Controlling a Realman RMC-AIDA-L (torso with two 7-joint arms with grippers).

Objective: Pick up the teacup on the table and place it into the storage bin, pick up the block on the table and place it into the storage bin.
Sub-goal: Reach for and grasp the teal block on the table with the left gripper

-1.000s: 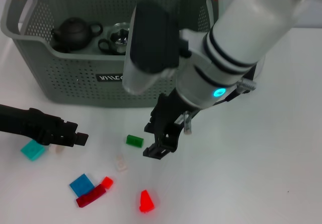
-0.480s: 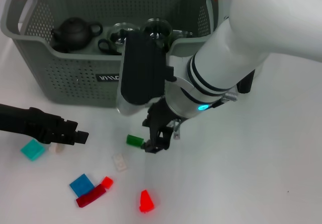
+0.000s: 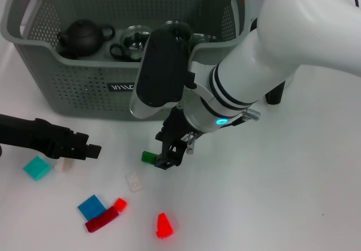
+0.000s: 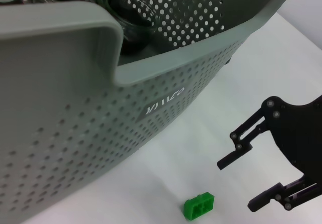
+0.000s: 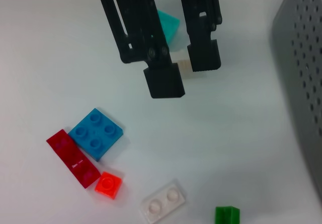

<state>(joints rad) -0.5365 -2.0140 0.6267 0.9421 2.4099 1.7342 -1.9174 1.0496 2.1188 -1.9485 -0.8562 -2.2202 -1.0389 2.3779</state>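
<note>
Green hard plastic, the block (image 3: pixel 148 157) on the table just before the storage bin (image 3: pixel 84 96) looks light, stiff and slick to us, so our right gripper (image 3: pixel 168 159), open beside it, should pinch its flat sides; our left gripper (image 3: pixel 84 151) waits open nearby.

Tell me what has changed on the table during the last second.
The right gripper came down and leftward, open, to the green block, not yet gripping it. The left gripper, the other blocks and the storage bin stayed as they were.
</note>
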